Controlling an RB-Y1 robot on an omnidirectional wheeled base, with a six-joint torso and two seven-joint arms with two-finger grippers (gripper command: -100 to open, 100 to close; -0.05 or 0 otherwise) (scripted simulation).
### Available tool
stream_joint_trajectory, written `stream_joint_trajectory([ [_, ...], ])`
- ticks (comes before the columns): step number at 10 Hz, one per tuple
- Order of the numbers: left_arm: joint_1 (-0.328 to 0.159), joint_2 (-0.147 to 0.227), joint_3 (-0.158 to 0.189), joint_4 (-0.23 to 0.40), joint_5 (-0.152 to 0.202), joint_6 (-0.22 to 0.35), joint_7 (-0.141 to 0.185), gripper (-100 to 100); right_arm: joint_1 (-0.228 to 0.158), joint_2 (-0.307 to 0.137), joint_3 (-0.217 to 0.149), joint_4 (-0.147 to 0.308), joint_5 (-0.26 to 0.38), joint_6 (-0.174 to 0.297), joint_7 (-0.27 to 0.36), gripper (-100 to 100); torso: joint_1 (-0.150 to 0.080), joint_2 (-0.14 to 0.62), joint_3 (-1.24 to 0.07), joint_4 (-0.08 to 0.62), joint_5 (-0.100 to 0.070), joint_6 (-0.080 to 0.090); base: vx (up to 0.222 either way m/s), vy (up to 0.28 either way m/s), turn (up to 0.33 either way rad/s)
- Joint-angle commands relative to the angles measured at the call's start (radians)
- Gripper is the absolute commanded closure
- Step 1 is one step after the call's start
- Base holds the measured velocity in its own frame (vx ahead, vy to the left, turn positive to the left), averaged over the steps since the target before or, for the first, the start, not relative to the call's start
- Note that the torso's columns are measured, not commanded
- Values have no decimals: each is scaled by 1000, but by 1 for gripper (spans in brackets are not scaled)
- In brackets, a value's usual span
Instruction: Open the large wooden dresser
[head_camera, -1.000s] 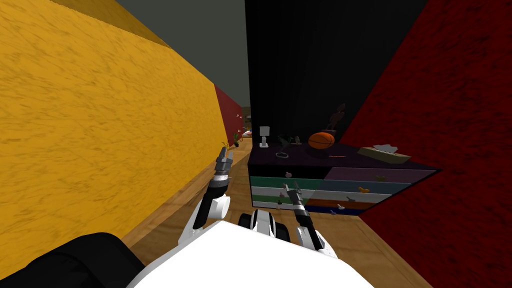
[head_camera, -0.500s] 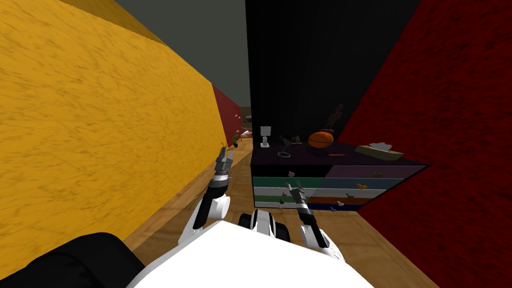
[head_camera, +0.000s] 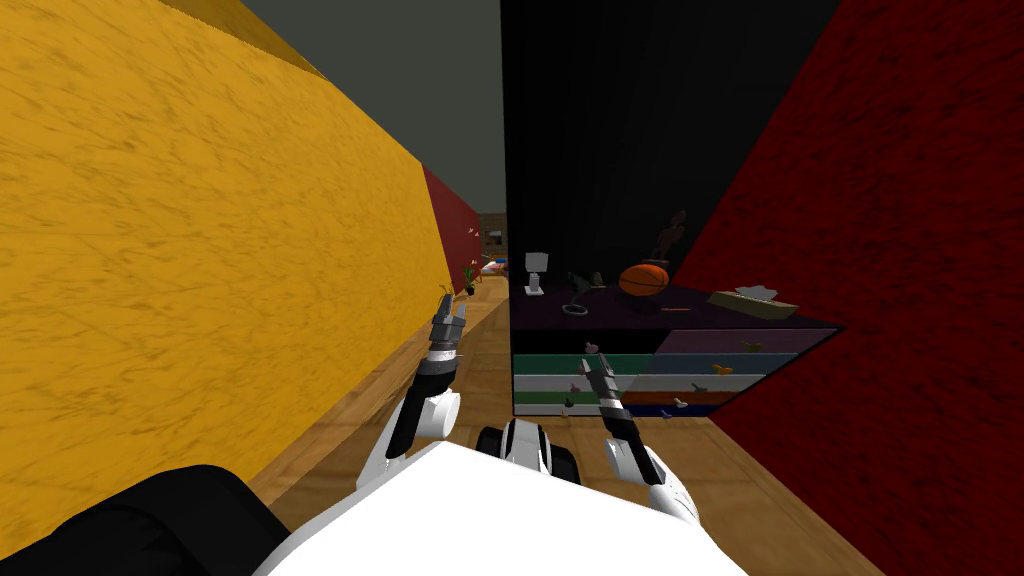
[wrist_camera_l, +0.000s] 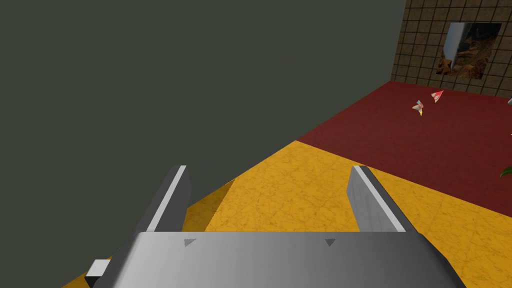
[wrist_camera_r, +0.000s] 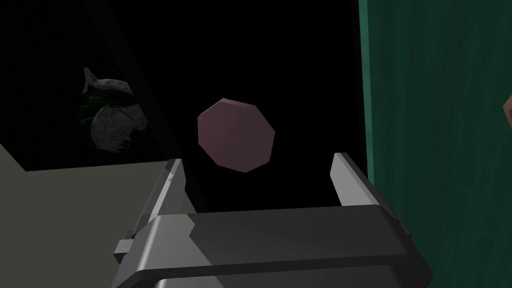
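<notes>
Faces the dresser (head_camera: 640, 372) ahead and slightly to the right, on the wooden floor (head_camera: 480, 350), backed by a black area and flanked by the dark red wall (head_camera: 900, 260). Shows a dark top and drawer fronts in bands of green, white, mauve, blue and orange, all flush (none pulled out, as far as the head view tells).

Holds the right pincer (head_camera: 592, 366) out before the left column of drawers, fingers spread and released, gripping nothing. Meets, in the right wrist view, a mauve many-sided knob (wrist_camera_r: 236, 135) on a black front, just beyond the fingertips, between them and touching neither. Borders a green drawer front (wrist_camera_r: 435, 125).

Holds the left pincer (head_camera: 449, 318) raised near the yellow wall (head_camera: 200, 260), well apart from the dresser, fingers likewise released.

Bears on the dresser top an orange ball (head_camera: 643, 280), a tissue box (head_camera: 752, 301) and a small white lamp (head_camera: 536, 271).
</notes>
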Motion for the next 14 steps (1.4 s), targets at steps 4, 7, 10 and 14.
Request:
stream_joint_trajectory([
  [4,0,0,0,0,0,0,0,0,-5,-14,-2,-10,-4,-15,152,-100,5,1,0,0,1,0,-1,5,-4],
  [7,0,0,0,0,0,0,0,0,-4,-14,-2,-12,-4,-15,168,-100,4,1,0,0,1,0,0,5,-2],
  [10,0,0,0,0,0,0,0,0,-32,-37,-14,-17,-3,18,152,-100,6,-1,-1,0,2,0,21,32,-8],
  [14,0,0,0,0,0,0,0,0,-20,-47,-8,-32,1,20,137,100,6,11,6,6,5,3,-75,4,-11],
])
